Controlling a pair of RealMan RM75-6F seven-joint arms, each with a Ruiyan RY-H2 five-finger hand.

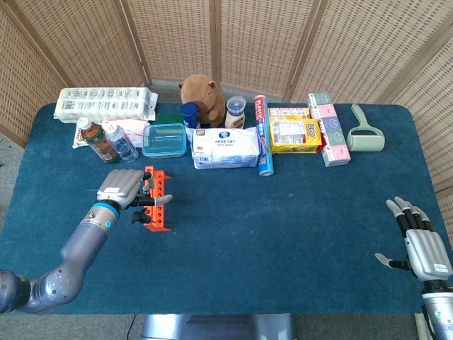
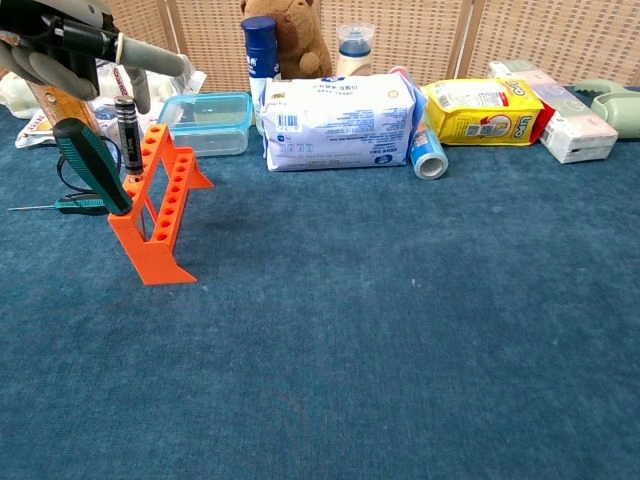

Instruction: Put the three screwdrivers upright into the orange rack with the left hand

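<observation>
Grey-silver left hand (image 2: 70, 50) is hanging just above the far end of the orange rack (image 2: 157, 202), fingers loosely spread with nothing in them as far as I can see, one finger sticking out to the right. Right under it a black-handled screwdriver (image 2: 124, 133) stands upright in the rack. A second one, the green-and-black-handled screwdriver (image 2: 92, 165), sits in the rack too but leans off to the left rather than standing dead straight. The third, a thin teal screwdriver (image 2: 62, 205), is lying flat on the blue cloth just left of the rack, its skinny shaft pointing left.

From the head view the rack is on the left half of the blue table (image 1: 283, 234), just near of a clear lidded container (image 1: 164, 139). Left of that are two drink bottles (image 1: 106, 142). Along the far side there's a long white multipack (image 1: 106, 103), a brown capybara plush (image 1: 202, 98), a white wet-wipes pack (image 1: 226, 148), a yellow packet (image 1: 296, 134) and a pale green lint roller (image 1: 365, 132).

Way over at the near right corner the right hand (image 1: 417, 244) rests, fingers apart, holding nothing.
</observation>
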